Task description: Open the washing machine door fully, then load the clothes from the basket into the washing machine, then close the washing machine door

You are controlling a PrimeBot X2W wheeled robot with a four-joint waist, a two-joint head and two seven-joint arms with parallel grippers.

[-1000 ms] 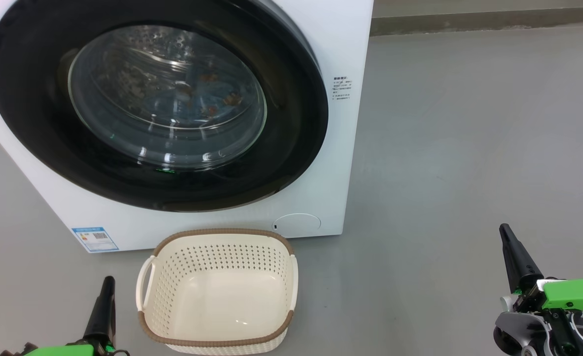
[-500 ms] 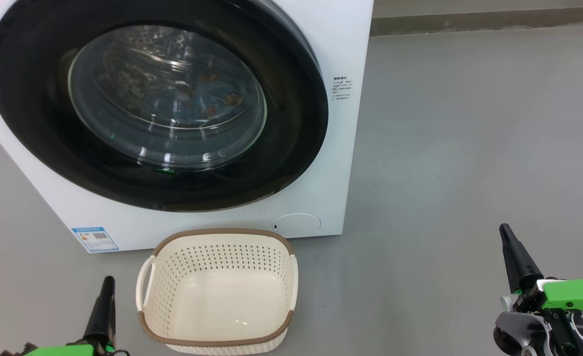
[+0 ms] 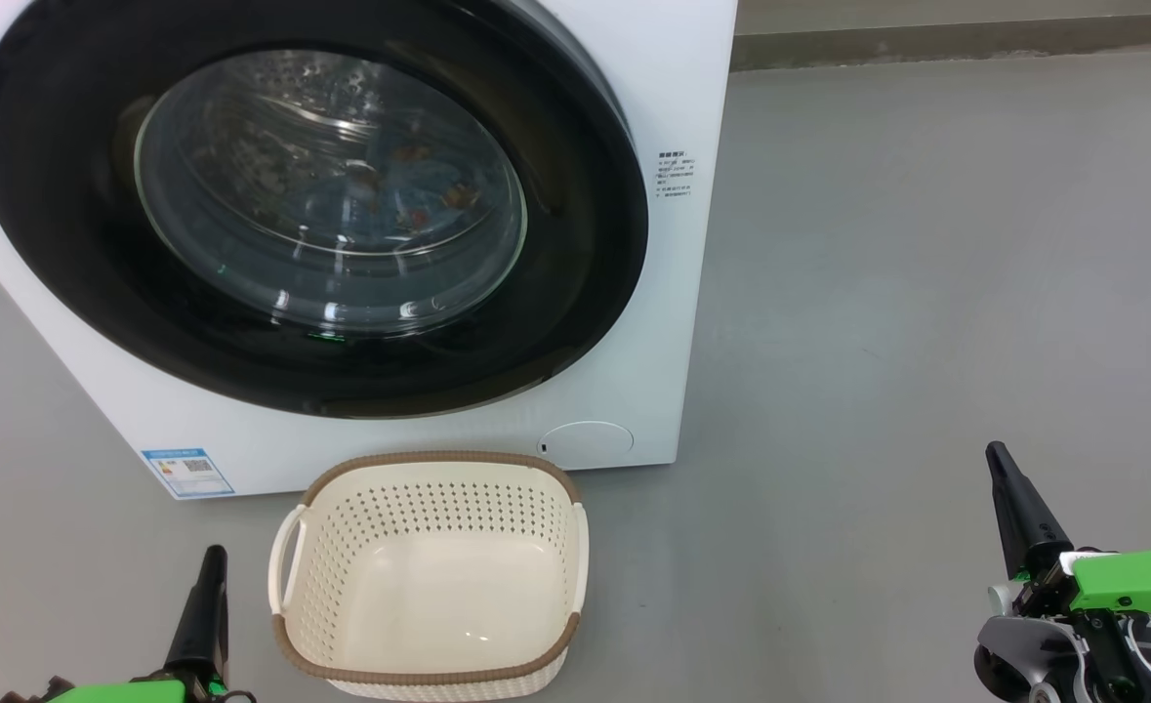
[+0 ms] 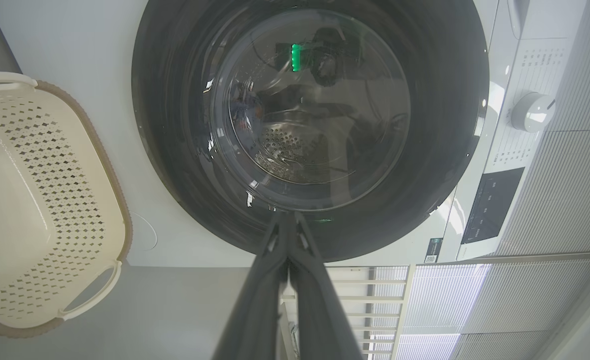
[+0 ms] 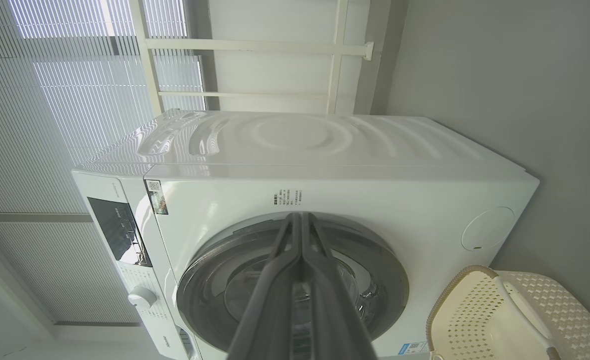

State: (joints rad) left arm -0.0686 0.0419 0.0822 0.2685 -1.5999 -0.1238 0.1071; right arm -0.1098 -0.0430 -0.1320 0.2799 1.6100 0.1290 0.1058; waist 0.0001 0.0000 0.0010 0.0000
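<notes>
**Nothing stirs: basket empty, door shut**

Nothing has moved over the last second. Both arms, the basket and the machine sit just where they did, and the head camera has not shifted either.

Nearest the robot, the left gripper (image 3: 213,558) shows at the lower left and the right gripper (image 3: 999,457) at the lower right. Each has its two long dark fingers pressed together into one point, holding nothing and well clear of everything.

Just beyond the left gripper, the small cream-white perforated plastic basket with a brown woven-look rim (image 3: 433,457) stands upright on the grey floor (image 3: 926,293), mouth up. Its long axis runs across the head view, roughly parallel to the machine's front, with a white handle on its left end. It is empty.

Behind it stands the big white front-loading washing machine (image 3: 673,98). Its large round door, a glossy black rim around bulging clear glass (image 3: 585,244), lies closed against the front and faces out towards the basket and robot. Through the glass, the light blue clothes with orange prints (image 3: 419,200) lie inside the drum.

With nothing moving and the grippers back, all three steps look finished.
</notes>
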